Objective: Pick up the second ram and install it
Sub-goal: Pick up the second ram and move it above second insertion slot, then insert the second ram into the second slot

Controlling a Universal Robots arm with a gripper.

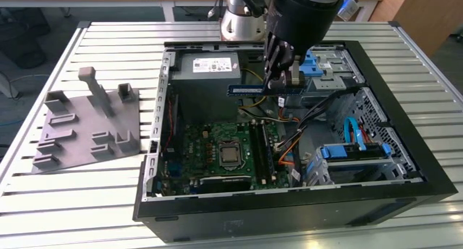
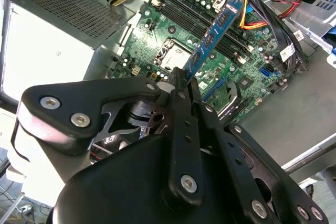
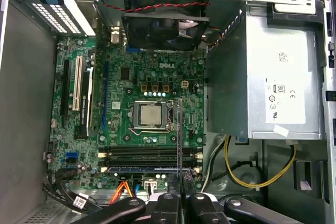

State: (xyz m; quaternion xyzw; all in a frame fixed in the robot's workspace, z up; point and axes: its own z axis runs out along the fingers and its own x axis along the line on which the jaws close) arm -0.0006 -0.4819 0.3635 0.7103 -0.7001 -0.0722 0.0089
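one stick is in hand: the second ram point(image 1: 250, 89) is clenched between the fingers of the gripper point(image 1: 281, 85). it is held level on its long edge above the open computer case point(image 1: 289, 205). it hangs toward the far side, over the stretch between the power supply point(image 1: 206, 67) and the motherboard point(image 1: 224, 151). its length juts out on both sides of the fingers in the exterior view, so the hold sits near mid-length rather than at one end. in the second wrist view the stick runs away from the fingertips as a blue-green strip carrying dark chips. in the first wrist view it shows edge-on as a thin line crossing over the long black ram slots point(image 3: 149, 155) beside the cpu socket point(image 3: 149, 115). it is well apart from those slots and not yet seated. one slot seems to carry a blue stick already, though i cannot be sure. a grey fixture point(image 1: 87, 129) lies on the slatted table point(image 1: 87, 205) at the exterior view's left. the stick looks light, thin and stiff, but probably brittle if bent or twisted. its flat faces give the pads good purchase, best taken along the upper part, clear of the contact edge. even held near its centre, it could pivot between the pads under any sideways push.
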